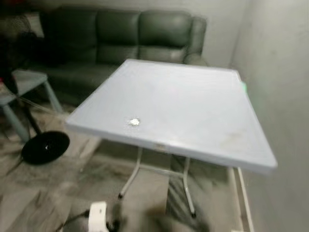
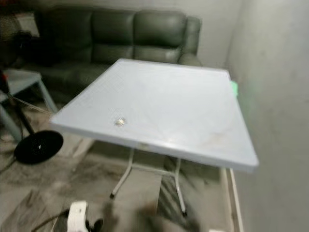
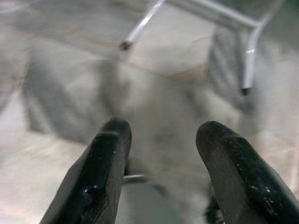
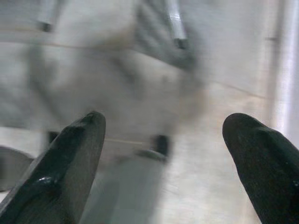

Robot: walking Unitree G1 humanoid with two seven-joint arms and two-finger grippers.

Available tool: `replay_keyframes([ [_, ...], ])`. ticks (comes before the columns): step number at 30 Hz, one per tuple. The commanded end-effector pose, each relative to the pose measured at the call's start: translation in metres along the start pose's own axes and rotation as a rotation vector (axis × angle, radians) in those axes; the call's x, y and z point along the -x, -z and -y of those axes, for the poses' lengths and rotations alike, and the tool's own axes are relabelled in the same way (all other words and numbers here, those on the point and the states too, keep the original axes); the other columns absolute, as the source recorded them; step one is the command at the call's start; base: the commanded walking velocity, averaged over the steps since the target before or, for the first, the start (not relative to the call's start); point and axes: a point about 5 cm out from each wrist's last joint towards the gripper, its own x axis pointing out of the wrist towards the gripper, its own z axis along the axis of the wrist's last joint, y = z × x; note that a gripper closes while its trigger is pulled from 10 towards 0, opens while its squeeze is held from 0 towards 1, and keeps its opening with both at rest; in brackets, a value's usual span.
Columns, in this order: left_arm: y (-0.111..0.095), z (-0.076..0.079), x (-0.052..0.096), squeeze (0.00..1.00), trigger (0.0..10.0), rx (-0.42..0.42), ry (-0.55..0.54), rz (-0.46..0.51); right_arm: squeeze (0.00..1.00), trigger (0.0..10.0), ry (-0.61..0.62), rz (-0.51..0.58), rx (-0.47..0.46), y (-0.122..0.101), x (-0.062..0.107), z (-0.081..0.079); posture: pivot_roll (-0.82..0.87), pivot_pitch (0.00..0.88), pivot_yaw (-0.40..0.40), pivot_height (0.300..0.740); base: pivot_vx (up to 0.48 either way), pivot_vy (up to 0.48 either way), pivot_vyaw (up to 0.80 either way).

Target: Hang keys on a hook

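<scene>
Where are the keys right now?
In the left eye view, a small shiny object, likely the keys, lies on the white table, toward its near left edge, ahead of the sofa.

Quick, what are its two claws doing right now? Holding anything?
Left gripper: open, holding nothing, hanging above the floor.
Right gripper: open wide, holding nothing, also above the floor.
</scene>
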Motion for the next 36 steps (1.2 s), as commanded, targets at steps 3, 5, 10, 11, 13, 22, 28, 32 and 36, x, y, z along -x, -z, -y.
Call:
replay_keyframes([
  [3,-0.008,0.008,-0.003,0.0,10.0,0.0,0.014,0.021,0.0,10.0,0.03,-0.003,-0.003,0.001,0.003,0.011,0.0,0.0,-0.029,0.74,0.0,0.46,0.0],
  [5,-0.008,0.008,-0.003,0.0,10.0,-0.001,0.014,0.021,0.0,10.0,0.03,-0.003,-0.003,0.001,0.003,0.011,0.0,0.0,-0.029,0.74,0.0,0.458,0.0],
  [10,-0.007,0.008,-0.003,0.0,10.0,0.001,0.014,0.02,0.0,10.0,0.029,-0.004,-0.003,0.002,0.003,0.012,0.01,0.0,-0.031,0.74,0.0,0.459,0.0],
  [11,-0.007,0.008,-0.003,0.0,10.0,0.001,0.014,0.02,0.0,10.0,0.029,-0.004,-0.002,0.002,0.003,0.012,0.01,0.0,-0.032,0.74,0.0,0.458,0.0],
  [13,-0.007,0.008,-0.003,0.0,10.0,0.001,0.015,0.02,0.0,10.0,0.027,-0.005,0.0,0.002,0.003,0.012,0.01,0.0,-0.034,0.74,0.0,0.422,0.0],
  [22,-0.007,0.009,-0.003,0.0,10.0,-0.014,0.017,0.021,0.0,10.0,0.019,-0.006,0.009,0.002,0.003,0.012,0.01,0.0,-0.04,0.74,0.0,0.078,0.0],
  [28,-0.005,0.01,-0.003,0.0,10.0,-0.017,0.019,0.014,0.0,10.0,0.018,-0.009,0.02,0.001,0.004,0.014,0.01,0.0,-0.045,0.74,0.0,0.0,0.0],
  [32,-0.003,0.011,-0.003,0.0,10.0,-0.034,0.015,0.002,0.0,10.0,0.018,-0.007,0.027,0.001,0.004,0.015,0.01,0.0,-0.047,0.74,0.0,0.0,0.0],
  [36,-0.005,0.02,-0.004,0.0,10.0,-0.088,0.054,0.012,0.0,10.0,0.018,0.003,0.032,-0.001,0.004,0.016,0.02,0.0,-0.05,0.74,0.0,0.0,0.0],
])
